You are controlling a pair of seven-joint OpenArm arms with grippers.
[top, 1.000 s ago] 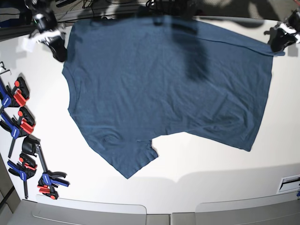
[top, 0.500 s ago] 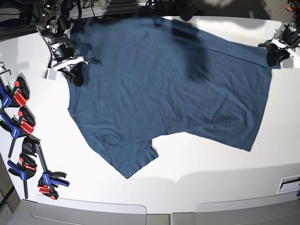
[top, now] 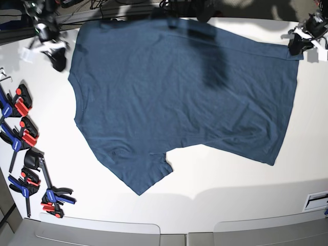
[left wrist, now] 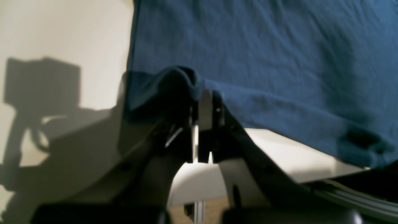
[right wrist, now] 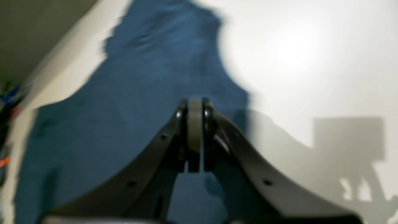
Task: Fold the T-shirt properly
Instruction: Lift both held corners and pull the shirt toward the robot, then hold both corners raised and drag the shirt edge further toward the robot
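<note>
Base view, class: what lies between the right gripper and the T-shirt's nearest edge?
Only a bare strip of white table separates the right gripper from the T-shirt in the base view.

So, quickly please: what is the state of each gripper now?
Left gripper: shut on the T-shirt, pinching its edge.
Right gripper: shut, holding nothing.

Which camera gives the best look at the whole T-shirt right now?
The base view: the T-shirt lies spread flat on the white table, full outline visible. The left wrist view shows only part of the T-shirt, its edge pinched in the left tool. The right wrist view is blurred, showing part of it beyond the shut right tool.
</note>
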